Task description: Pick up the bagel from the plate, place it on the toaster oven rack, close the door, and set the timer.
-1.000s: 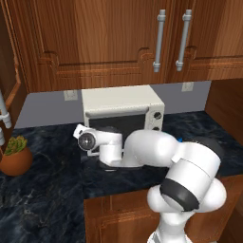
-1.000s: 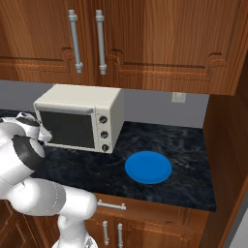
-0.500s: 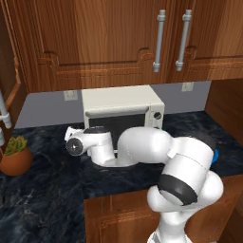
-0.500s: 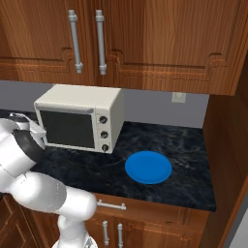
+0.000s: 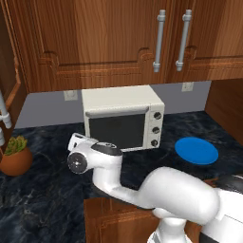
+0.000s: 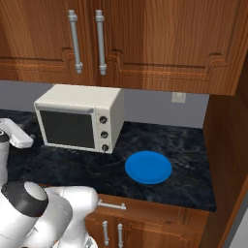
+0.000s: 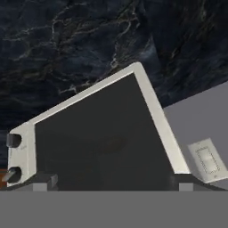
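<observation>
Kitchen counter point(image 5: 47, 199) of dark marble, under brown cabinets point(image 5: 104, 42). We describe it from left to right.

At the far left a small plant point(image 5: 15, 154) sits in a clay pot, well apart from the work. Next comes our white arm, reaching across the counter toward the left front of the oven point(image 5: 121, 118). From the left base view we see the hand from behind, so the fingers are hidden there. In the hand view the gripper point(image 7: 113, 180) shows two dark fingertips point(image 7: 43, 180) spread wide at the bottom edge, with nothing between them. We hold nothing.

In the middle stands the cream oven against the grey wall. Its door point(image 5: 117, 130), dark glass in a pale frame, is shut and upright. The hand camera looks straight at that glass, rolled to one side, so we judge the hand faces the door because the door is what it is dealing with. Three knobs point(image 5: 154, 129) run down the oven's right side, and we judge the timer to be among them.

To the right, the blue plate point(image 5: 196, 150) lies flat on the counter, near the oven but not touching it. It is bare. We see no bagel on it or on the counter. It may be behind the closed door, but the dark glass does not let us tell.
</observation>
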### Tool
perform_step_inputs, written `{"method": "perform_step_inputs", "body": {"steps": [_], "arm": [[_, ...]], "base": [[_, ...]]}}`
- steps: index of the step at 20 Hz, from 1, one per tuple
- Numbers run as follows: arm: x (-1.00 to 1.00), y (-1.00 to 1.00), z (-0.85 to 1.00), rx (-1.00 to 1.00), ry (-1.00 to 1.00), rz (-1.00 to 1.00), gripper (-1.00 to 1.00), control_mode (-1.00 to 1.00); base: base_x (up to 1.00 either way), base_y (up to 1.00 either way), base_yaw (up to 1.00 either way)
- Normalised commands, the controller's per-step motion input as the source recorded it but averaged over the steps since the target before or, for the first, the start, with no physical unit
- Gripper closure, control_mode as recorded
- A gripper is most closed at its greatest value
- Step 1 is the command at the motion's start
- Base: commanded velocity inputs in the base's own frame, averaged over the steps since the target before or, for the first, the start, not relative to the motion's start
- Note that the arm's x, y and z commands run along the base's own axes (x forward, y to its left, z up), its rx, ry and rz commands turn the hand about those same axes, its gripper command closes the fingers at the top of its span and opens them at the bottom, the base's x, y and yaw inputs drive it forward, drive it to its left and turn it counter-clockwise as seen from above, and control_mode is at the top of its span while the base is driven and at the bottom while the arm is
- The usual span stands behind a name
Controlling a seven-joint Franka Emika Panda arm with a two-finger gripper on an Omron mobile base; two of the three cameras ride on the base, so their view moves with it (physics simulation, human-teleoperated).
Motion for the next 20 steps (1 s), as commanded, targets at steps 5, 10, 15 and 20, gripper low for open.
{"method": "perform_step_inputs", "body": {"steps": [5, 10, 15, 20], "arm": [[-0.54, -0.32, 1.0, 0.24, 0.0, -0.09, -1.0, -1.0], [-0.2, -0.32, 0.87, 0.38, 0.0, -0.36, -1.0, -1.0], [-0.15, -0.32, 0.28, 0.45, 0.0, -0.58, -1.0, -1.0], [-0.05, -0.31, 0.01, 0.48, 0.0, -0.7, -1.0, -1.0]], "base": [[0.0, 0.0, 0.0], [0.0, 0.0, 0.0], [0.0, 0.0, 0.0], [0.0, 0.0, 0.0]]}}
